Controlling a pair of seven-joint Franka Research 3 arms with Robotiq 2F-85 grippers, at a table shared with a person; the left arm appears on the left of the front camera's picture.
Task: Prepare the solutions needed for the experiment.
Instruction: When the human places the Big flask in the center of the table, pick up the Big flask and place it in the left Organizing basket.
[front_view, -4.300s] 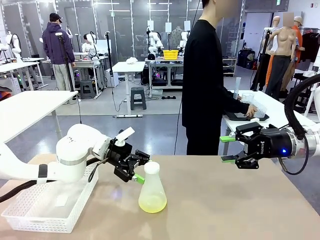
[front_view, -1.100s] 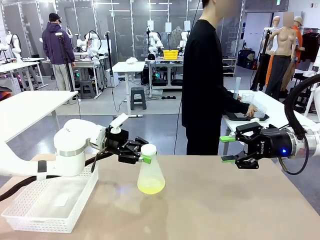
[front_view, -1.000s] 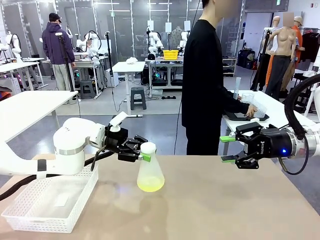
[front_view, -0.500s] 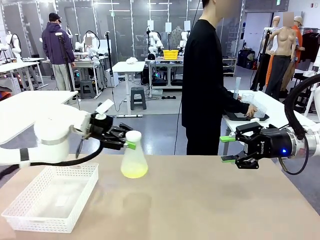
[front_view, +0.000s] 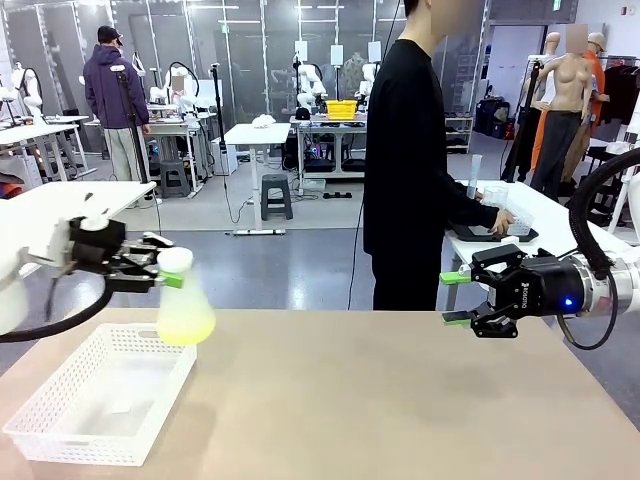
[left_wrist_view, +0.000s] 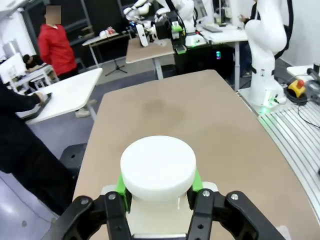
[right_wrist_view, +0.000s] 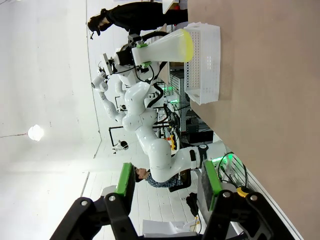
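Yellow-green solutions below left jaws' grip

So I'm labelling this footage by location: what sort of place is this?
Most likely a robotics lab or test hall. The left hand holds a flask of yellow-green liquid above a white basket, and more white robot arms stand at work tables across the open floor behind.

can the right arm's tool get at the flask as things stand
Probably not easily: the flask hangs in the left tool, clamped at its neck above the basket, while the open right tool sits across the table. Nothing blocks it, though.
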